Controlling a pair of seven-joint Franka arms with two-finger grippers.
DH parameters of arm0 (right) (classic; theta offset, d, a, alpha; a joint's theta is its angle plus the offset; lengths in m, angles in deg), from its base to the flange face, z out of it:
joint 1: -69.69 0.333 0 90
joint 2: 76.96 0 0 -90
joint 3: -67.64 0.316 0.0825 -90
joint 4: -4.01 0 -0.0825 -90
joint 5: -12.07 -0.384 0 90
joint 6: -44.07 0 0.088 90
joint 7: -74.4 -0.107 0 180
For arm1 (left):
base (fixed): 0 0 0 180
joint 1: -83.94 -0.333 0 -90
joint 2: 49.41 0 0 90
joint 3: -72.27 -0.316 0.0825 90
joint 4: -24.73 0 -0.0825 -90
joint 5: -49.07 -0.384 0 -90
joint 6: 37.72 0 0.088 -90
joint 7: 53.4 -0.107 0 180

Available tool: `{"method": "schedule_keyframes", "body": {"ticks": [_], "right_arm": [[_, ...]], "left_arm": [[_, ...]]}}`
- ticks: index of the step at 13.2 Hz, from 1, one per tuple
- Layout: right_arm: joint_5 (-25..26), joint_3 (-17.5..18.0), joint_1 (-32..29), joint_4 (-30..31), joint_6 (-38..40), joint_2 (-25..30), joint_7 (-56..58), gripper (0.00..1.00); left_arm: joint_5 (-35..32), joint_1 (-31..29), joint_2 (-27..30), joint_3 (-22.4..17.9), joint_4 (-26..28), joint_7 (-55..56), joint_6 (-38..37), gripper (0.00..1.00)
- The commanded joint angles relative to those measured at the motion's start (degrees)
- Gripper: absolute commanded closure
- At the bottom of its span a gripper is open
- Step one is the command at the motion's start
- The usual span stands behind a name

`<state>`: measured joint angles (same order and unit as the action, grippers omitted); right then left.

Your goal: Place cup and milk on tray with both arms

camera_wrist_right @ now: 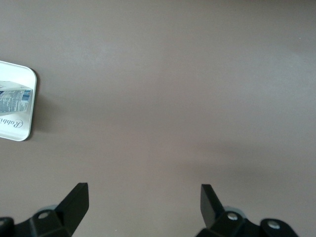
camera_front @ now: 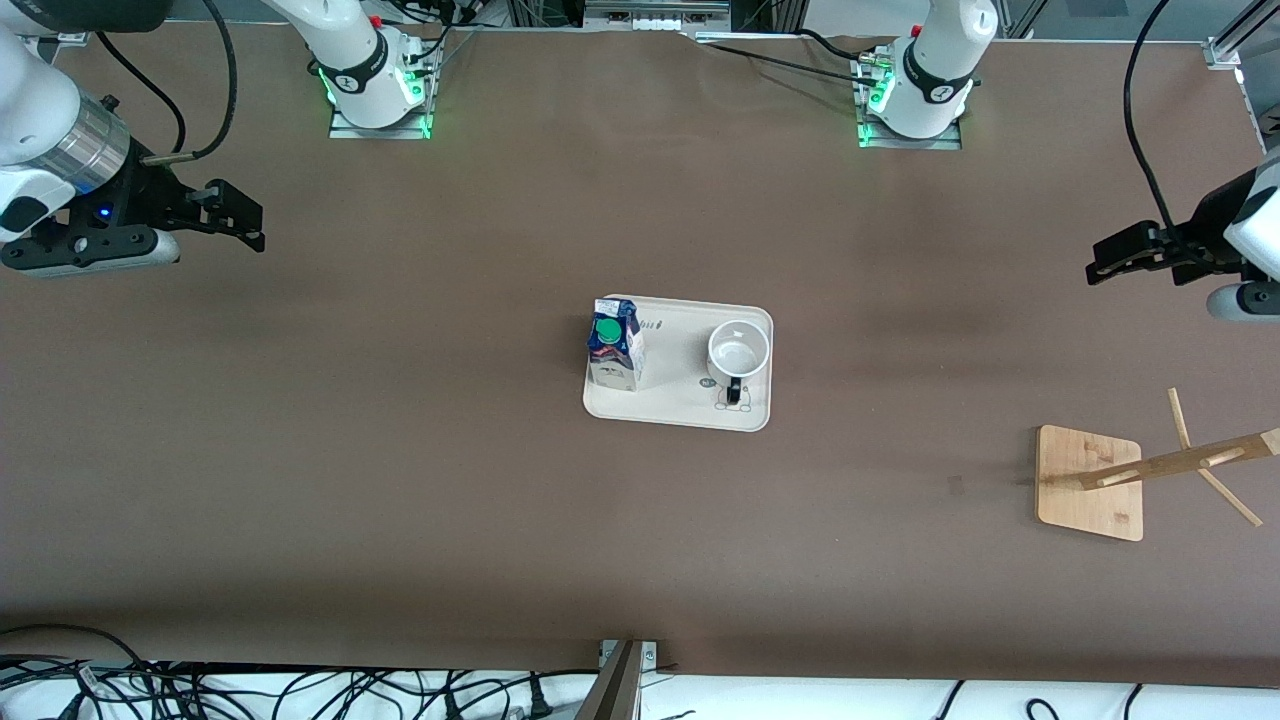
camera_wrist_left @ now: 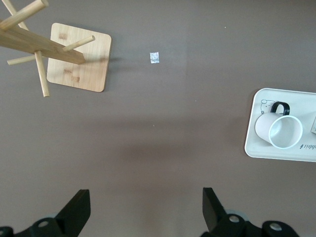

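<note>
On the tray (camera_front: 680, 405) the stiff, slick, breakable cup (camera_front: 738, 351) suits a rim grip, the probably light milk (camera_front: 614, 345) its flat sides; left gripper (camera_front: 1125, 258) and right gripper (camera_front: 235, 220) hang wide-fingered, empty.

Print on the milk (camera_front: 614, 345) is too tiny to read from the front, and the right wrist view chops the carton at the frame edge. The tray (camera_wrist_left: 256, 143) runs off the edge in both wrist views, lettering cut partway. The cup (camera_front: 738, 351) covers part of the rabbit drawing. The wooden rack (camera_front: 1180, 463) loses its top at the front view's border.
</note>
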<state>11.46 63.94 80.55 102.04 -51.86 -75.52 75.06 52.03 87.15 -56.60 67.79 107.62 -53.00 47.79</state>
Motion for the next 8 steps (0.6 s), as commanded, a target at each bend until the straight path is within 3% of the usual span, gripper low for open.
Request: {"method": "schedule_keyframes", "body": {"ticks": [1,8], "right_arm": [[1.0,0.5,-0.2,-0.8,0.4,0.1,-0.5,0.00],[1.0,0.5,-0.2,-0.8,0.4,0.1,-0.5,0.00]], "left_arm": [[0.2,0.3,1.6,0.0,1.5,-0.8,0.4,0.00],[-0.6,0.0,0.7,-0.1,-1.5,-0.8,-2.6,0.00]]}}
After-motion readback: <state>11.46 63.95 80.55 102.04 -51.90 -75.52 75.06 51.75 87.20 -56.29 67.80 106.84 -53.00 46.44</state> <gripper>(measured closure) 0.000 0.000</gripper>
